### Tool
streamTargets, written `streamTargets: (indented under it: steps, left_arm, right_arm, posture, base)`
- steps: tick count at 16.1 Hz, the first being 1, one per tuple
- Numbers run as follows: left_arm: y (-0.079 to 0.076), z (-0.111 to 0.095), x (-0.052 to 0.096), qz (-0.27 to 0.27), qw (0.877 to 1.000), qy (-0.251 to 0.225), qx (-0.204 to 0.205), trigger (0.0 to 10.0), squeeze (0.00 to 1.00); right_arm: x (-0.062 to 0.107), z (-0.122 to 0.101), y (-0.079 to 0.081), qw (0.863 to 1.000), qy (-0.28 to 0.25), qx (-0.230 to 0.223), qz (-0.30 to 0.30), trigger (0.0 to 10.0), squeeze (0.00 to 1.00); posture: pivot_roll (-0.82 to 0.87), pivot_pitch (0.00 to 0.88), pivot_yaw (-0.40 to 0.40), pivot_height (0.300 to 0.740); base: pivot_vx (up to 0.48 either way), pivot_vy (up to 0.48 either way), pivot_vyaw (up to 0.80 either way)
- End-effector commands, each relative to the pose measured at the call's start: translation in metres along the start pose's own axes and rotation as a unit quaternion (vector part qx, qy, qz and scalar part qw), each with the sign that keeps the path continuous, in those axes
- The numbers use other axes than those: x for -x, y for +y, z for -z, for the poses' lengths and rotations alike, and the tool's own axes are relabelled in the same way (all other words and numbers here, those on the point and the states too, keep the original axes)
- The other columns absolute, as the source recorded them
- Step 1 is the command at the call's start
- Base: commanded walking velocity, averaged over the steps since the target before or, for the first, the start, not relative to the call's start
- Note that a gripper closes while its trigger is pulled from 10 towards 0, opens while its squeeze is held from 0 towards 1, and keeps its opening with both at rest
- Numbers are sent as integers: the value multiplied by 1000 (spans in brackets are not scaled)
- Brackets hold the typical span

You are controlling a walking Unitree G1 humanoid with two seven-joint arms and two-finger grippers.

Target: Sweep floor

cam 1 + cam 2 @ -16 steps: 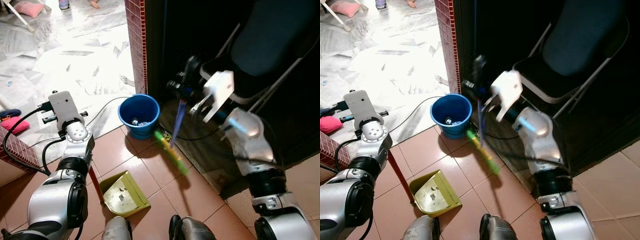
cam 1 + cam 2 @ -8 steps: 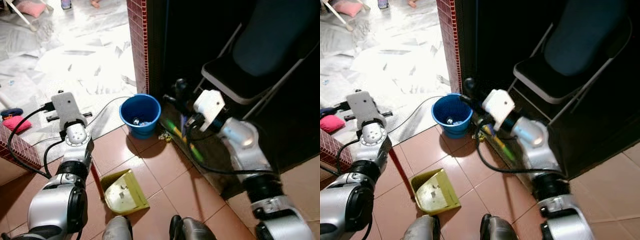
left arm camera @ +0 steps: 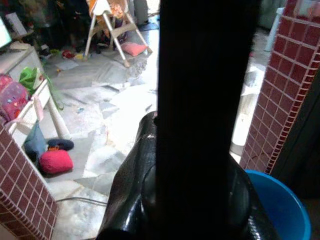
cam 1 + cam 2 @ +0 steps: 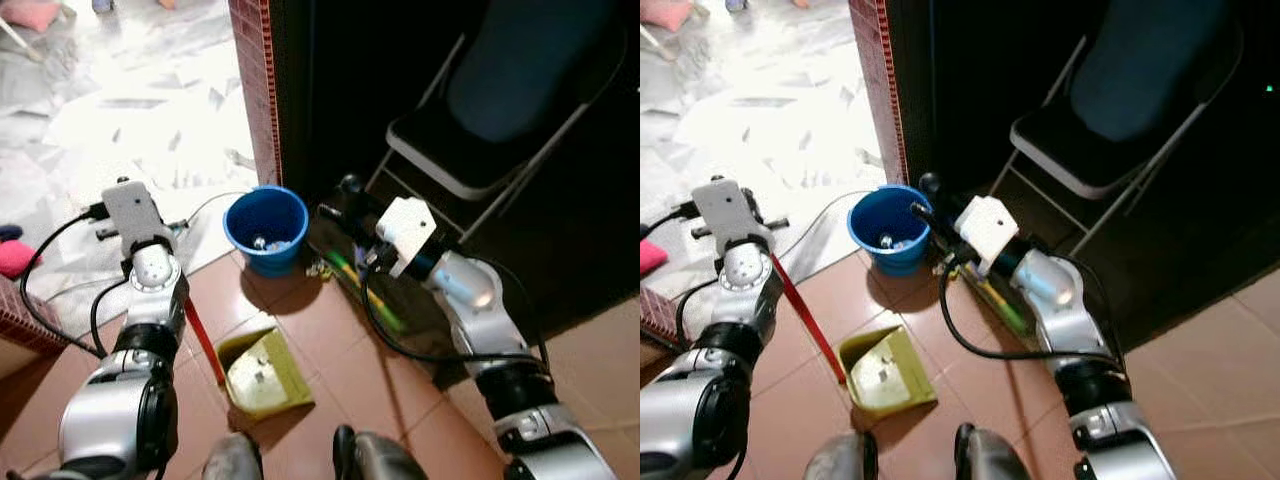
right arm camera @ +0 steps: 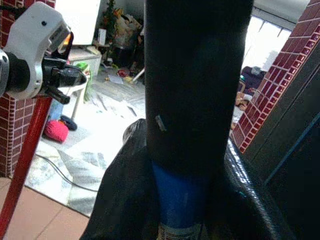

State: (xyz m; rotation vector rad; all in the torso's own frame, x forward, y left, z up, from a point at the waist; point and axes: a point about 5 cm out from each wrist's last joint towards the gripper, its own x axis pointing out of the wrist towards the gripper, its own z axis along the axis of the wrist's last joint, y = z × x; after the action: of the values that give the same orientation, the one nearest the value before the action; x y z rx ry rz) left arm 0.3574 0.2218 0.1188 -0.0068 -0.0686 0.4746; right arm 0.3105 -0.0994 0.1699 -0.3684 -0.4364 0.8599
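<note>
The right pincer (image 4: 345, 200) is clenched on the broom (image 4: 365, 285), whose blue handle (image 5: 177, 200) sits tight between its black fingers. A second ago that arm was raised with the broom hanging clear of the tiles; now it has come down a little, and the green brush end lies along the foot of the wall, just past the bucket (image 4: 265, 225). A few scraps (image 4: 318, 268) lie on the floor between bucket and brush.

The left pincer (image 4: 765, 235) is closed on the red pole (image 4: 805, 315) of the dustpan (image 4: 885, 370), which stands on the tiles near the robot's feet, a little debris already in it. It has hardly shifted.

I read it as a fresh stroke starting: the broom is down behind the last scraps, and dragging them back toward the pan looks like the next job. The black cable (image 4: 400, 345) looping from the right gripper back along its arm could snag.
</note>
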Motion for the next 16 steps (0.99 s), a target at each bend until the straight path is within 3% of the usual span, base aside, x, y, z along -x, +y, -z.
streamTargets:
  steps: [1, 4, 9, 16]
  left_arm:
    - [2, 4, 2, 1, 1000, 9, -2, 10000, 0]
    - [0, 4, 2, 1, 1000, 9, -1, 10000, 0]
    - [1, 5, 2, -5, 1000, 12, -6, 10000, 0]
    - [2, 8, 4, -13, 1000, 15, -7, 10000, 0]
  right_arm:
    - [-6, -17, -1, 999, -43, 32, -3, 10000, 0]
    - [-6, -16, 0, 998, -46, 31, -11, 10000, 0]
    - [-6, -16, 2, 998, -49, 34, -17, 10000, 0]
    - [-4, -10, 7, 999, -43, 19, -18, 10000, 0]
  posture:
    - [-72, 204, 15, 740]
    - [-72, 196, 8, 740]
    - [-75, 184, 2, 740]
    - [-69, 165, -10, 740]
  base:
    - [326, 0, 0]
    - [279, 0, 0]
    - [341, 302, 0]
    - [0, 0, 0]
